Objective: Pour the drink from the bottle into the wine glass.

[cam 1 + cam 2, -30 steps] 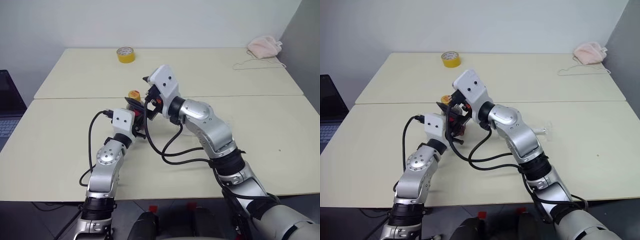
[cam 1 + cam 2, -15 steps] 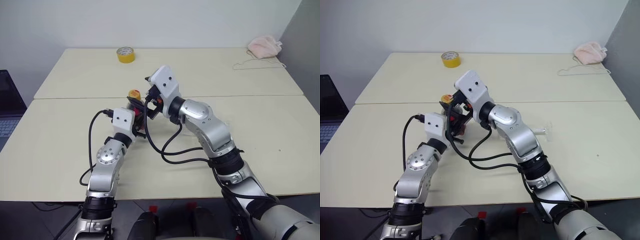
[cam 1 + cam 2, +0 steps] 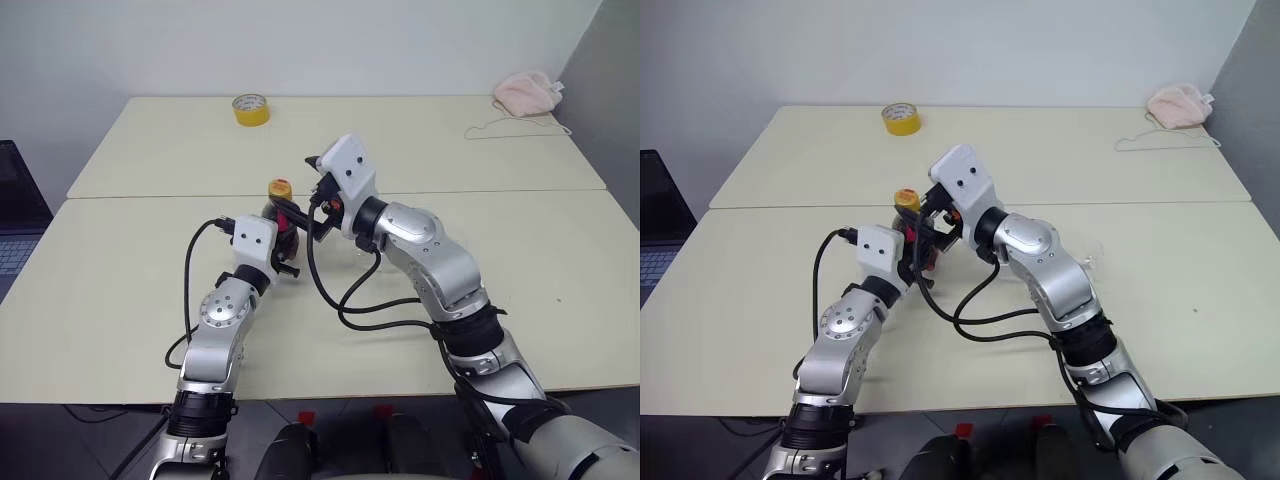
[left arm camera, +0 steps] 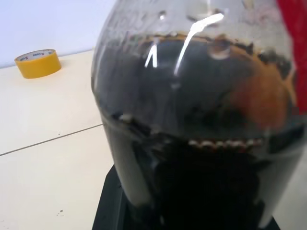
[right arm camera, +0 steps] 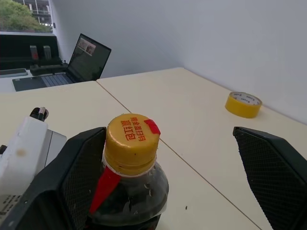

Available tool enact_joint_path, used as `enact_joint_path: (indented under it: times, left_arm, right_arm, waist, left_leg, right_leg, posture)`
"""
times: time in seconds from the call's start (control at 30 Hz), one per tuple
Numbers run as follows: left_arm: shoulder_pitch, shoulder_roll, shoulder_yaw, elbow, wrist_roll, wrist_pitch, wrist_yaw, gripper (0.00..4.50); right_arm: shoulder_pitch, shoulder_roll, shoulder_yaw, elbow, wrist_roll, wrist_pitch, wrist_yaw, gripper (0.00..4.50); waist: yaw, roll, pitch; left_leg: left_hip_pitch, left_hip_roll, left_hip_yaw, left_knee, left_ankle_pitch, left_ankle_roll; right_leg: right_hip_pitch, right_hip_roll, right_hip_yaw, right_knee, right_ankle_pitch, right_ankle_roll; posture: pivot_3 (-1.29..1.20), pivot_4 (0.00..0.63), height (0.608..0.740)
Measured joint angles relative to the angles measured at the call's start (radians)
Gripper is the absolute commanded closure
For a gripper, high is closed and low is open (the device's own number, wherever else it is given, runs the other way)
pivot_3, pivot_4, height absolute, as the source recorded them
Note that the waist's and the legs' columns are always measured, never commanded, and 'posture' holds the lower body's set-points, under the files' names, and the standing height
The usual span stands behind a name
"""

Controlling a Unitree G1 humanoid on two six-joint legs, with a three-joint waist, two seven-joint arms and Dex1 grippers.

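- The left gripper (image 3: 912, 252) is clamped round the belly of the bottle (image 3: 283, 215), holding it upright just above the table (image 3: 140, 260), a little to the near side of the seam between the two tabletops.
- The drink (image 4: 201, 143) fills most of that rounded body, dark and cola-like, so any tilt would send it toward the neck fast.
- The cap (image 5: 132, 136), yellow-orange with red print, is on the bottle; I judge the step in hand to be getting it off.
- The right gripper (image 5: 168, 163) hangs with its jaws spread wide, one finger (image 5: 76, 172) close beside the cap and the other well off to the far side.
- To do this well, I'd say it should centre the cap between both fingers before closing, so the pinch lands square on the ribbed edge and not on the red label strip (image 5: 103, 189) below.
- The bottle-holding arm ought to keep firm and level while the twist happens, or the soft plastic may turn in the grip.
- The wine glass (image 3: 1087, 263) appears to lie on its side on the table, right of the bottle and partly hidden behind the right arm; it would need standing up before any pour.
- The tape roll (image 3: 251, 109) sits far beyond the bottle, out of the way.
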Motion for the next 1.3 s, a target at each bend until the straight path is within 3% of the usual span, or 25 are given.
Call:
enact_joint_path:
  times: [0.2, 0.47, 0.83, 1.3]
  left_arm:
    - [0.002, 0.008, 0.032, 0.013, -0.002, -0.001, 0.006, 3.71]
    - [0.002, 0.001, 0.037, 0.013, -0.002, -0.001, 0.004, 3.71]
    - [0.002, 0.001, 0.037, 0.013, -0.001, -0.002, 0.003, 3.71]
    - [0.002, 0.001, 0.035, 0.013, -0.001, -0.003, 0.002, 3.71]
  right_arm:
    - [0.032, -0.078, -0.076, 0.001, -0.009, 0.021, -0.028, 0.0]
    - [0.05, -0.083, -0.081, -0.007, -0.006, 0.032, -0.022, 0.0]
    - [0.039, 0.047, -0.04, -0.117, 0.089, 0.14, -0.001, 0.0]
    - [-0.055, 0.096, -0.007, 0.072, 0.021, 0.037, -0.028, 0.0]
  waist:
    - [0.004, 0.0, 0.0]
    - [-0.001, 0.0, 0.0]
    - [0.0, 0.0, 0.0]
    - [-0.001, 0.0, 0.0]
  left_leg:
    - [0.0, -0.001, 0.0, 0.0, 0.0, 0.0]
    - [0.0, 0.0, 0.0, 0.0, 0.0, 0.0]
    - [0.0, 0.0, 0.0, 0.0, 0.0, 0.0]
    - [0.0, 0.0, 0.0, 0.0, 0.0, 0.0]
  right_leg:
    - [0.0, 0.0, 0.0, 0.0, 0.0, 0.0]
    - [0.0, 0.0, 0.0, 0.0, 0.0, 0.0]
    - [0.0, 0.0, 0.0, 0.0, 0.0, 0.0]
    - [0.0, 0.0, 0.0, 0.0, 0.0, 0.0]
  posture:
    - [0.0, 0.15, 0.74]
    - [0.0, 0.15, 0.74]
    - [0.0, 0.15, 0.74]
    - [0.0, 0.15, 0.74]
